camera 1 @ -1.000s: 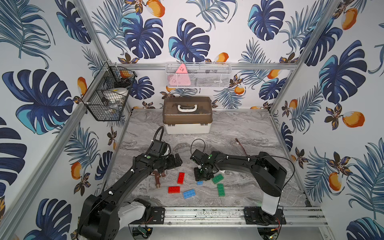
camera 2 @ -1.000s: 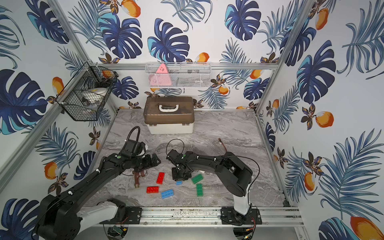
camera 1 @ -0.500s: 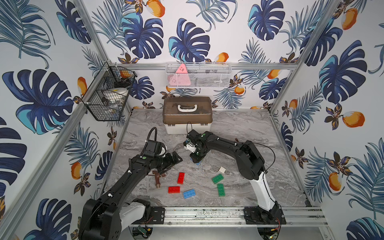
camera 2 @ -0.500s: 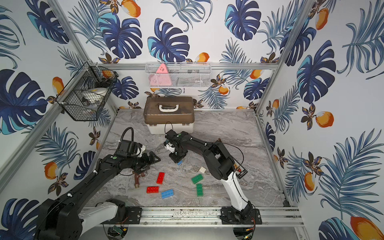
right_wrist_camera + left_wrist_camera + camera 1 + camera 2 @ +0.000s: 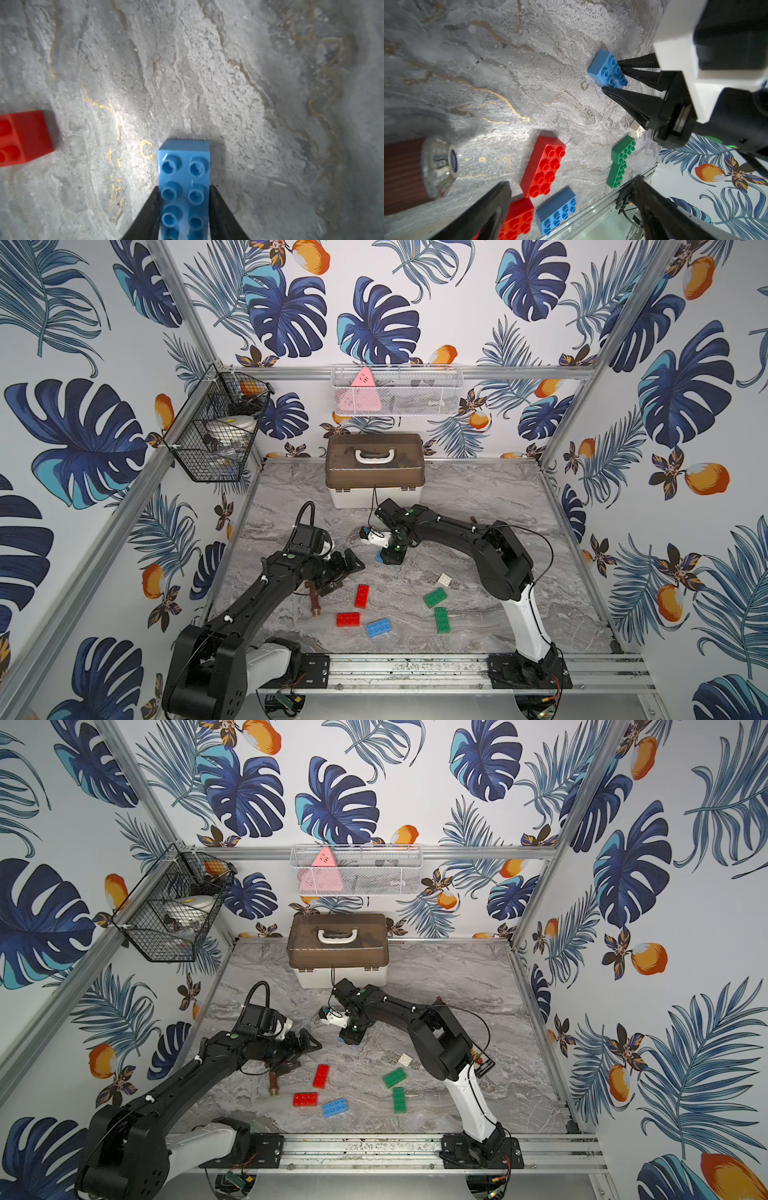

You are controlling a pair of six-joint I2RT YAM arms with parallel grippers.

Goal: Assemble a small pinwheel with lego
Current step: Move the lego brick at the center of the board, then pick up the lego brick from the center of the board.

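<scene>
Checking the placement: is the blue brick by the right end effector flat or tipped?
Flat: the blue brick sits studs-up on the table, shadow tight around it.

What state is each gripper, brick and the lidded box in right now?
left gripper: open, empty.
right gripper: astride blue brick, grip unclear.
blue brick: lying flat, studs up.
red bricks, green bricks, white brick, other blue brick: loose, studs up.
box: lid shut.

Blue leaf wallpaper [image 5: 415, 265] covers three walls, over a grey marbled tabletop [image 5: 478, 497] brightly lit. At the back: black wire basket [image 5: 208, 456], white mesh basket [image 5: 415, 393], brown-lidded case [image 5: 374, 472].
</scene>
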